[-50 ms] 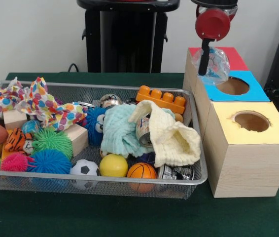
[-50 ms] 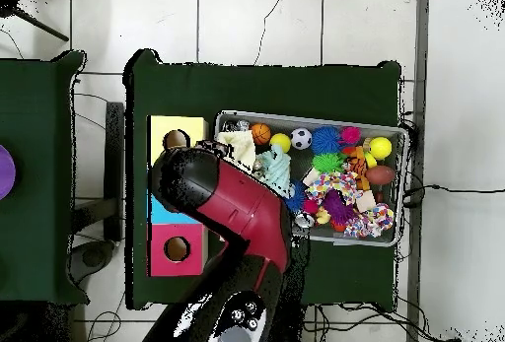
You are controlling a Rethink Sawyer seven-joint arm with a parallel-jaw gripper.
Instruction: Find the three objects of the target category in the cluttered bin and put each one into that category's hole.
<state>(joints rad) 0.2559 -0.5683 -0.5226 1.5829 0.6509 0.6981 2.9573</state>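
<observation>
Over the blue-topped wooden box with its round hole (image 1: 232, 86), the black-fingered red gripper (image 1: 205, 63) gripped a crinkled clear plastic bag (image 1: 213, 63). Delivery seemed underway; next, it likely needed centring above the hole, then release.

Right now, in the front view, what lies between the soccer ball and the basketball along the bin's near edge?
A yellow ball lies between the soccer ball and the basketball, as the front view shows.
</observation>
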